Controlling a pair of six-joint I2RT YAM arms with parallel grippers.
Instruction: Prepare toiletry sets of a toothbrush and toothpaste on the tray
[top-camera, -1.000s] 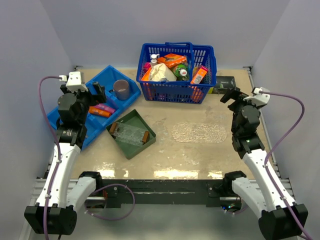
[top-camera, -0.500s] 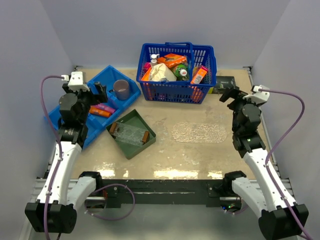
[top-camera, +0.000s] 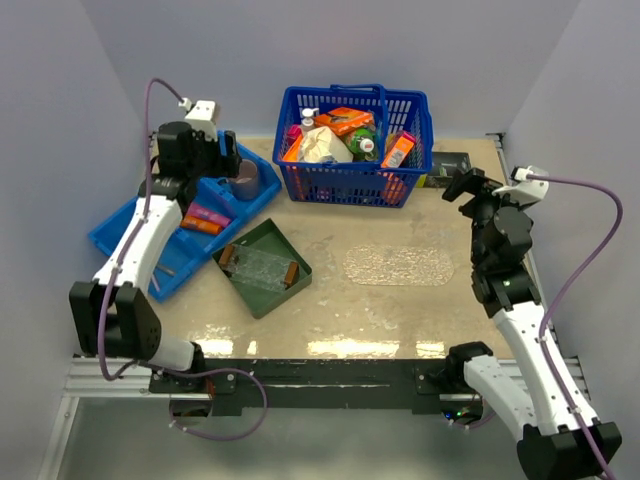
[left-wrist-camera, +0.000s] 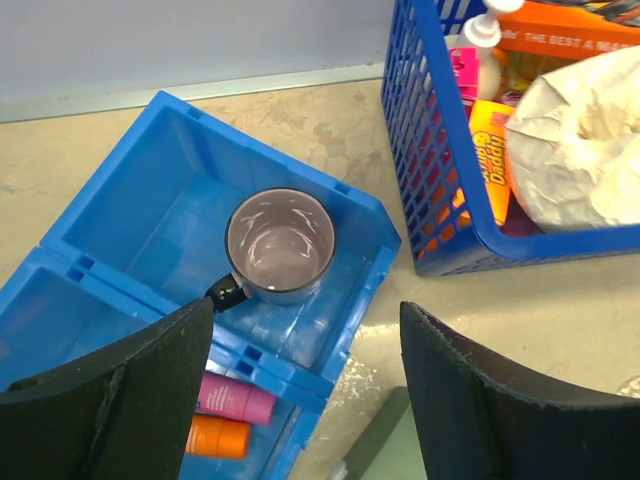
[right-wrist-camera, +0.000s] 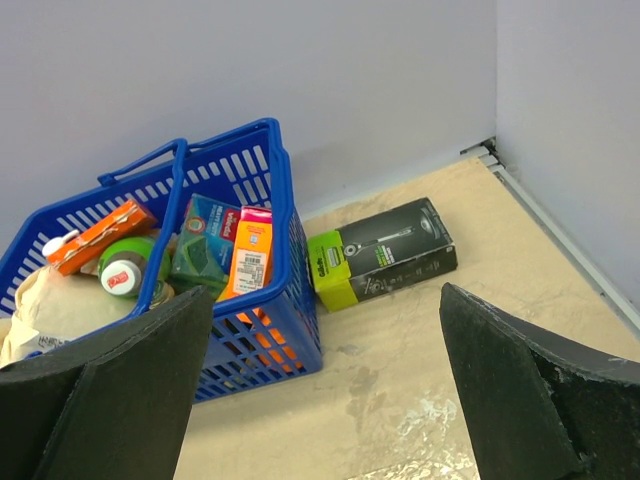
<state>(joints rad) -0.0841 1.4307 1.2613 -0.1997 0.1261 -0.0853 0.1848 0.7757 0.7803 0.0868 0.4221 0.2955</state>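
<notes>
The tray (top-camera: 262, 268) lies flat inside a dark green square tray (top-camera: 270, 235), left of centre on the desk (top-camera: 400, 320), with a brown handle at each short end. The toothpaste (top-camera: 204, 219) is apart from it, in the middle compartment of the blue divided bin (top-camera: 130, 225) at the desk's left edge. The pink tube (left-wrist-camera: 235, 400) and orange tube (left-wrist-camera: 215, 437) lie side by side, touching or nearly so. The bin's far compartment holds a purple mug (left-wrist-camera: 280, 245), upright. The left gripper (top-camera: 227, 158) hovers above that mug, jaws spread wide and holding nothing. The left wrist view confirms this and shows the tubes close up, but shows only a sliver of the green tray. The right gripper (top-camera: 462, 185) stands near the desk's right edge, jaws likewise wide apart and holding nothing. The right wrist view shows neither tray nor bin. It shows a black and green box (right-wrist-camera: 385, 250) lying flat just beside the right end of the blue basket (top-camera: 350, 190), near the far wall. The basket is packed with cartons, an orange packet, a green-capped container and a white crumpled bag. Its left end stands close to the bin's far corner. Between the green tray and the right arm the desk carries only a clear pebbled sheet (top-camera: 398, 265), lying flat.
</notes>
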